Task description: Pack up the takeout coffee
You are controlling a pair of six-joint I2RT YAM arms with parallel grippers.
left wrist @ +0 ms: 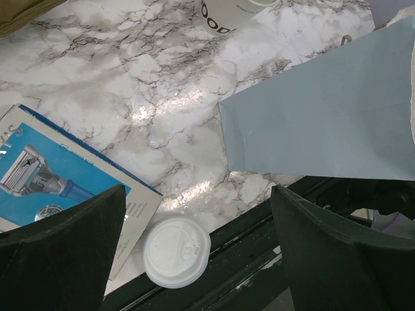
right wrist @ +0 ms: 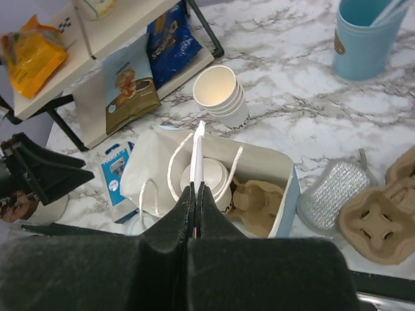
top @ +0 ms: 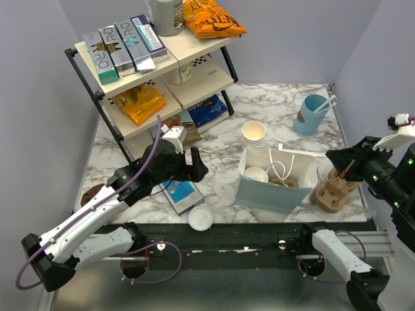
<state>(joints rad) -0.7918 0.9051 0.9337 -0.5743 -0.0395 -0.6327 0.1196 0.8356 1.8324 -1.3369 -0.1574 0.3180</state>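
Note:
The takeout coffee, a cream cup with a white sip lid, stands upright inside the open blue-and-white paper bag, beside a cardboard carrier piece. In the right wrist view the coffee sits in the bag just below my fingers. My right gripper is shut on a thin white wrapped straw and holds it above the bag; from above the right gripper is at the bag's right edge. My left gripper is open and empty, left of the bag, above the table's front edge.
A loose white lid lies at the front edge beside a blue razor box. A stack of lidless cups stands behind the bag. A blue cup of straws is back right. A cardboard carrier and silver pad lie right. A shelf rack is back left.

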